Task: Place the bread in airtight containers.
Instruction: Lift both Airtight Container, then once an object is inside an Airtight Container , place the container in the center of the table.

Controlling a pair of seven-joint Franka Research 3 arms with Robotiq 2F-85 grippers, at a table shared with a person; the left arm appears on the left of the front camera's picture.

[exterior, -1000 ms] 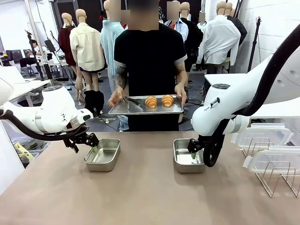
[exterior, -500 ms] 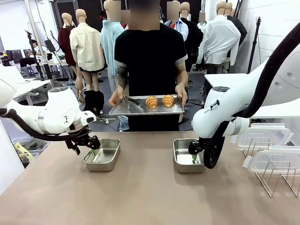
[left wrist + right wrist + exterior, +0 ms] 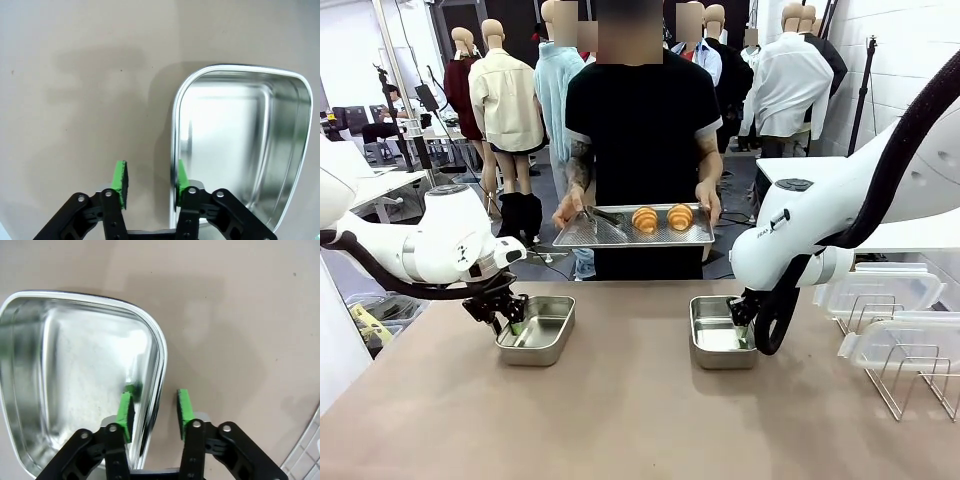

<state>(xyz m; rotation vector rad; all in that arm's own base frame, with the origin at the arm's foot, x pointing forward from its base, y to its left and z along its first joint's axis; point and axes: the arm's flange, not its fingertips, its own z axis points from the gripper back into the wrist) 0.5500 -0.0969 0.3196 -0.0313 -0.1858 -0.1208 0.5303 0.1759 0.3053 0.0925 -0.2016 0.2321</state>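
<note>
Tool (image 3: pixel 150 179) astride steel pan (image 3: pixel 235 135) wall

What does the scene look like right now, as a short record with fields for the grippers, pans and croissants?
Left gripper: open, astride one wall of the left pan
Right gripper: open, astride one wall of the right pan
Pans: both empty, uncovered
Croissants: two, side by side on the tray
Tray: held by the person at the far side
</note>
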